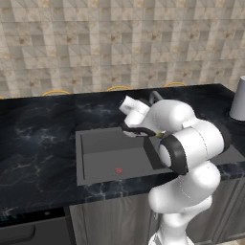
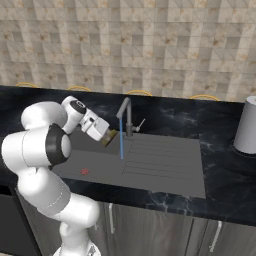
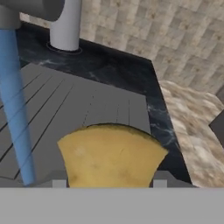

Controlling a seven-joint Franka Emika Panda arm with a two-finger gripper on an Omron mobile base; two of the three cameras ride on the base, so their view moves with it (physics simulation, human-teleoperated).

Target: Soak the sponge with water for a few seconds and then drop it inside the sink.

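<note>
My gripper (image 3: pixel 109 183) is shut on the yellow sponge (image 3: pixel 111 155), which sits between the two light grey fingertips (image 3: pixel 59 183). In the right base view the gripper (image 2: pixel 106 134) holds the sponge (image 2: pixel 111 136) above the dark grey sink (image 2: pixel 100 165), just left of the faucet (image 2: pixel 125 112). The water (image 2: pixel 121 145) falls as a thin blue stream from the spout into the basin. The water (image 3: pixel 15 113) runs just left of the sponge in the hand view, a small gap apart. In the left base view my own arm hides most of the sponge over the sink (image 1: pixel 95 143).
A ribbed drainboard (image 2: pixel 165 160) lies right of the basin. A small red spot (image 2: pixel 84 171) marks the basin floor. A grey canister (image 2: pixel 247 127) stands on the black marbled counter (image 2: pixel 220 200) at the far right. A tiled wall rises behind.
</note>
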